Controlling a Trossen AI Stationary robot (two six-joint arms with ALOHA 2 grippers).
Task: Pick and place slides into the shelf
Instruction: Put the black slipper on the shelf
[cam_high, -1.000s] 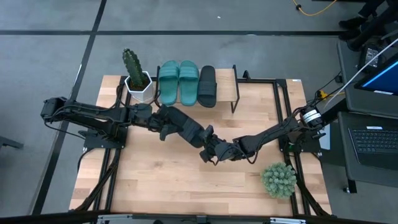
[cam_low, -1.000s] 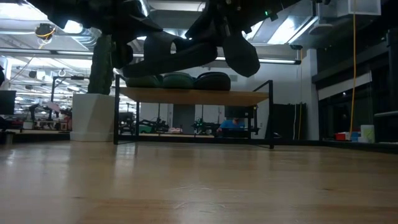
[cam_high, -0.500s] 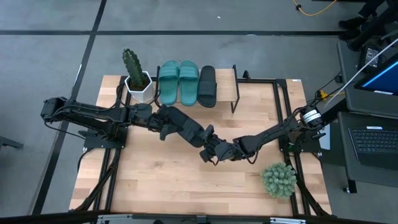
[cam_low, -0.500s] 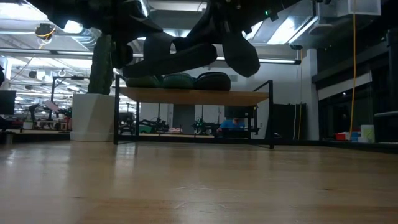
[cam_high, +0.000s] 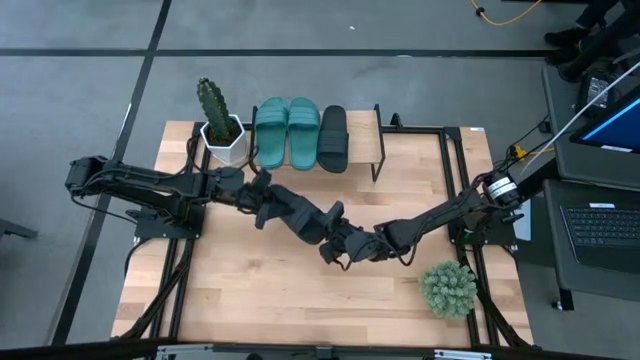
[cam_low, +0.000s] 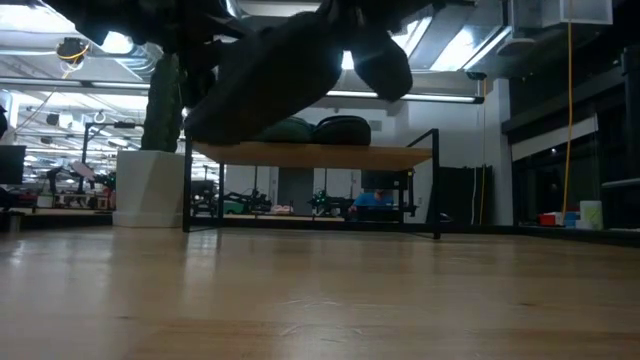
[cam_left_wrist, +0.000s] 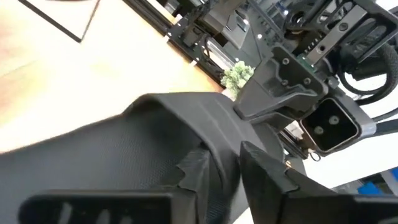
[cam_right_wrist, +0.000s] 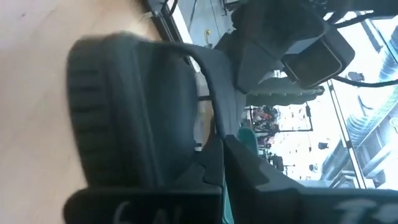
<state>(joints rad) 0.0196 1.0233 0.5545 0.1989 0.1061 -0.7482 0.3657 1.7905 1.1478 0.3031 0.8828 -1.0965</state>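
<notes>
Tilted lower since before, black slide (cam_high: 300, 215) is now clamped by right gripper (cam_high: 345, 243); left gripper is opening to release it.

Even overhead light, backlit low view, blurred wrist close-ups

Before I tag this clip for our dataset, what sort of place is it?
Probably a robotics lab or workshop: the wooden table sits on a bare concrete floor, a laptop stands beside it, and more benches and equipment fill the hall behind.
</notes>
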